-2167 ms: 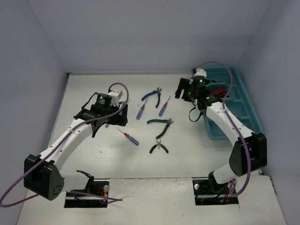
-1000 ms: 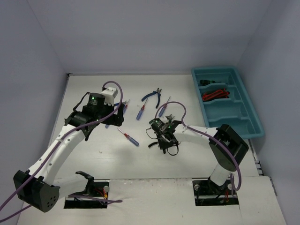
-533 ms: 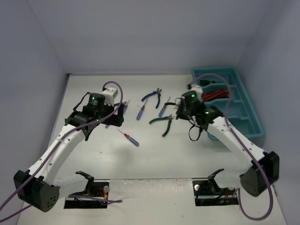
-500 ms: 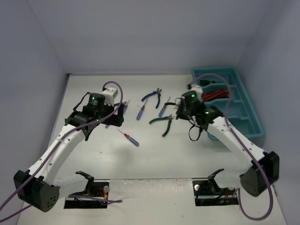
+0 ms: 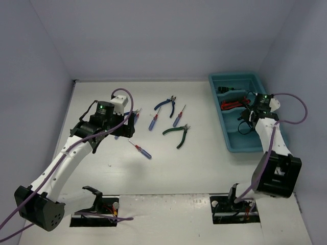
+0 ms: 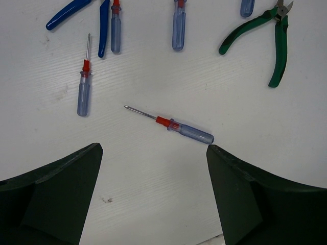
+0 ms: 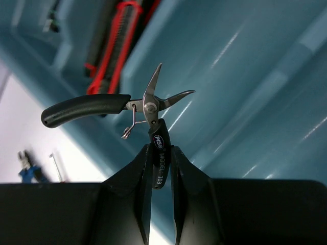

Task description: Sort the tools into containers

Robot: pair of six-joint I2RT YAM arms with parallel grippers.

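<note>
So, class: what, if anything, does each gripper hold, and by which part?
The right gripper pinches black-handled pliers by one handle, over the teal tray. The left gripper is open, holding nothing.

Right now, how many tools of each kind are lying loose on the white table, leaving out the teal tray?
Screwdrivers: 5
Pliers: 3
Total: 8

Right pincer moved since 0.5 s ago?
Yes. The right pincer went rightward, from beside the green pliers to over the teal tray, gripping black-handled pliers.
</note>
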